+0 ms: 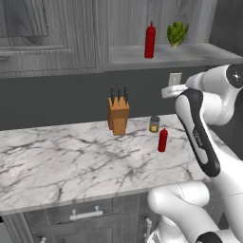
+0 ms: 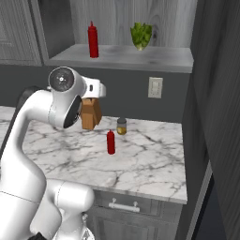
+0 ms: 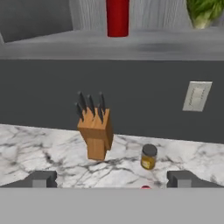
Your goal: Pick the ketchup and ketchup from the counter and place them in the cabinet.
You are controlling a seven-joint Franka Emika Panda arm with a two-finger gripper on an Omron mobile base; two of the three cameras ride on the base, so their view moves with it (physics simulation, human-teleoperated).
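One ketchup shelved, one left to fetch.

A ketchup bottle (image 1: 150, 40) stood on the cabinet shelf (image 1: 190, 54); its twin (image 1: 163, 140) waited on the worktop (image 1: 57, 161), at five o'clock from the knife block (image 1: 118, 116). The end effector (image 3: 111, 181) hung spread, empty.

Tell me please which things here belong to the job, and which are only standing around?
Belong to the job:
- ketchup on the counter
- ketchup on the shelf
- counter
- cabinet shelf

Only standing around:
- knife block
- small jar
- leafy green
- wall outlet
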